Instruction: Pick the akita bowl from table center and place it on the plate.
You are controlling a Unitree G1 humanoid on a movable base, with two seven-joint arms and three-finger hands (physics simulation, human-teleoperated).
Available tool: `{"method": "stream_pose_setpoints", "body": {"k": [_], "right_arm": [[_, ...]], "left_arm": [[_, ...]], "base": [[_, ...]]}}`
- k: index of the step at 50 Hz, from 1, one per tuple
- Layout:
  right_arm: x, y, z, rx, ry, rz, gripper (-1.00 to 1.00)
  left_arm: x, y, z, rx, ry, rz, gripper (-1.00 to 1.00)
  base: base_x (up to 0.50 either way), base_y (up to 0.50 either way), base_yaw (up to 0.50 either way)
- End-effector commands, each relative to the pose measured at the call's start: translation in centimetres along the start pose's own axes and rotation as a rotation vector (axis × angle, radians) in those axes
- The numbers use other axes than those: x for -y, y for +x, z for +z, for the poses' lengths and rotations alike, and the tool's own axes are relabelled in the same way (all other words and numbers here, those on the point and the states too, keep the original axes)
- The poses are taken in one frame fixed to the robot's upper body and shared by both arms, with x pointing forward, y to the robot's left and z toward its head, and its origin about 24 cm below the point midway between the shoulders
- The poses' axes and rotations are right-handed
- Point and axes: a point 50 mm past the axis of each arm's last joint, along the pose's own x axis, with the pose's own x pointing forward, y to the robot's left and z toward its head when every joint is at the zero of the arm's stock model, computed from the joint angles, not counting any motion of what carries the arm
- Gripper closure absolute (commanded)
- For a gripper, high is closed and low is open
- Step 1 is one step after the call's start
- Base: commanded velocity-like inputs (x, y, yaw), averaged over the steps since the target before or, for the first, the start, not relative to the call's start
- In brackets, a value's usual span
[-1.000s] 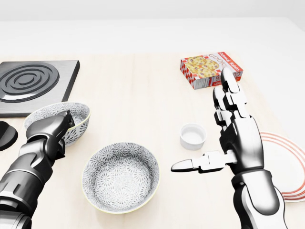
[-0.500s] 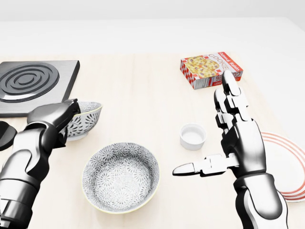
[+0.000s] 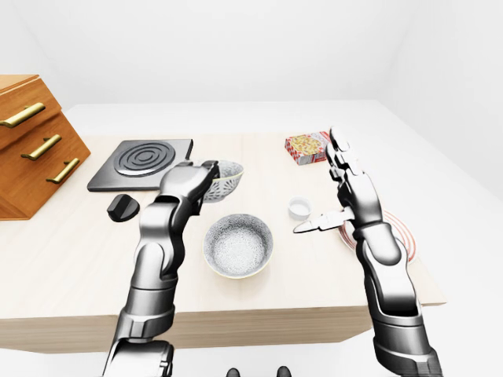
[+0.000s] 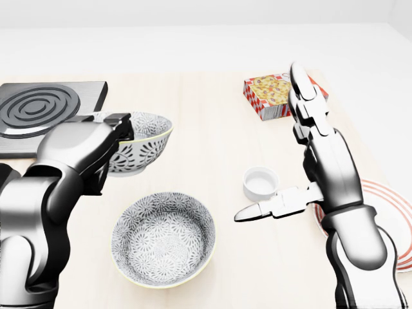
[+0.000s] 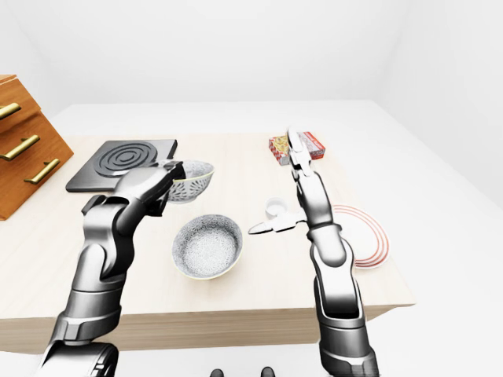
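My left hand (image 4: 106, 145) grips a patterned black-and-white ceramic bowl (image 4: 143, 147) by its rim, lifted off the pale wooden table (image 4: 193, 116). It seems rigid, smooth, breakable. My right hand (image 4: 318, 164) hovers open beside the red-ringed white plate (image 4: 393, 219).

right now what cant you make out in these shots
- Left robot hand: its fingers on the held bowl are hidden by its own forearm in the head view, so the exact grip is unclear.
- Plate: partly covered by the right robot hand and arm, and cut off by the head view's right edge.
- Cookie box: print too small to read fully.
- Black object: too small to identify.
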Motion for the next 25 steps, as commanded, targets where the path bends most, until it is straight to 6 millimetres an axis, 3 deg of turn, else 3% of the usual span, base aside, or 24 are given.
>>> {"method": "stream_pose_setpoints", "body": {"k": [1, 12, 25], "right_arm": [[-0.3, 3.2, 2.9, 0.084, -0.261, 0.181, -1.0], [-1.2, 7.7, 3.9, 0.039, -0.457, 0.349, -1.0], [-2.1, 9.2, 2.2, -0.073, -0.502, 0.423, -1.0]], "left_arm": [[-1.7, -2.9, 2.7, 0.074, -0.009, 0.128, 1.0], [-1.6, -2.9, 4.5, 0.12, -0.021, 0.13, 1.0], [-1.3, -3.0, 5.2, 0.148, -0.036, 0.122, 1.0]], "base": [[0.0, 0.0, 0.0], [0.0, 0.0, 0.0], [0.0, 0.0, 0.0]]}}
